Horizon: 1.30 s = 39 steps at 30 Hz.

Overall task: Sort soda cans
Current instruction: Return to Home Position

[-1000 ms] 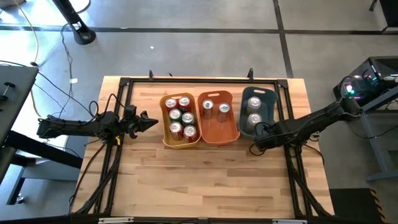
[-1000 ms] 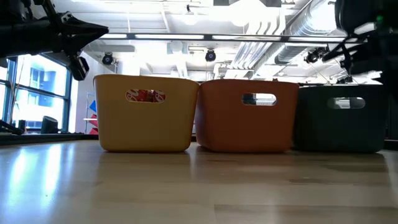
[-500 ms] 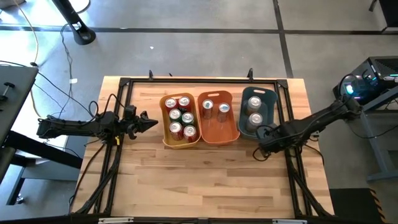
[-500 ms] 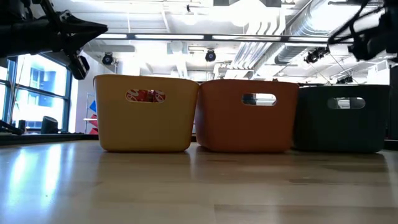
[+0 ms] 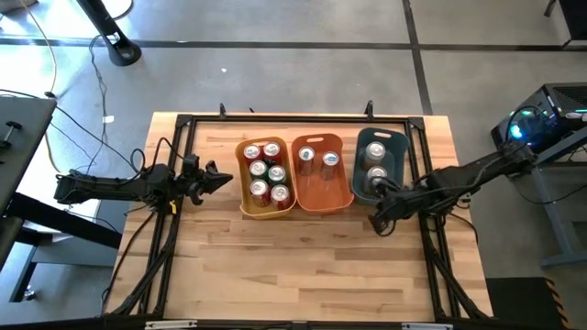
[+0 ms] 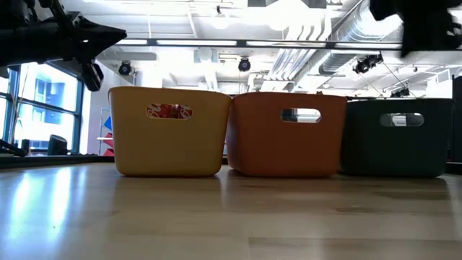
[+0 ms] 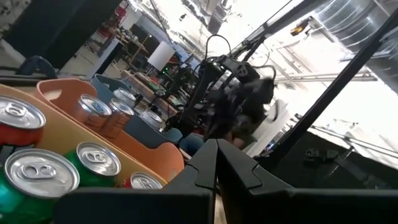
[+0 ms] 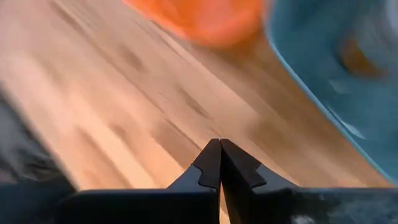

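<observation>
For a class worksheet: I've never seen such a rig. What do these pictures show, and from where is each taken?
A two-armed robot works at a wooden table. One picture looks straight down, one level across the tabletop, two from wrist cameras. Three bins stand side by side: the yellow bin holds six red and green soda cans, the orange bin two, the teal bin two. The left gripper hovers beside the yellow bin, the right gripper near the teal bin. Both are shut and hold nothing.
</observation>
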Tool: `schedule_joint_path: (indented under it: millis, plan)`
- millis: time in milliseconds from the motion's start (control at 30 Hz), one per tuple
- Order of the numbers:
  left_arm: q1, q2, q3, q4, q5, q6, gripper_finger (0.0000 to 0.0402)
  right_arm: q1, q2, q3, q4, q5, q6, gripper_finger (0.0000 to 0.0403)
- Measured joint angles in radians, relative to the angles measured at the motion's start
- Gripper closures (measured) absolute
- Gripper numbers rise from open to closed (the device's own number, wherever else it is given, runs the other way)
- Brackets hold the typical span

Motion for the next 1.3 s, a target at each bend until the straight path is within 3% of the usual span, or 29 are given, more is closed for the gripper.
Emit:
schedule_joint_path:
  millis: [267,567,900,1200,1300]
  plan:
    - [0.0,-0.001,0.0,0.03,0.0,0.132,0.0401,-0.032,-0.13,0.0,0.323,0.229,-0.146,0.0403]
    - [0.0,0.0,0.0,-0.036,0.0,0.266,0.0402,-0.12,-0.158,0.0,0.477,0.256,-0.289,0.0403]
    - [0.0,0.0,0.0,-0.159,-0.001,0.18,0.0402,-0.203,-0.145,0.0,0.522,0.133,-0.389,0.0403]
    - [0.0,0.0,0.0,-0.157,-0.001,0.178,0.0402,-0.296,-0.164,-0.003,0.39,-0.052,-0.482,0.0403]
    - [0.0,0.0,0.0,-0.157,-0.002,0.178,0.0401,-0.289,-0.217,-0.083,0.478,-0.077,-0.495,0.0403]
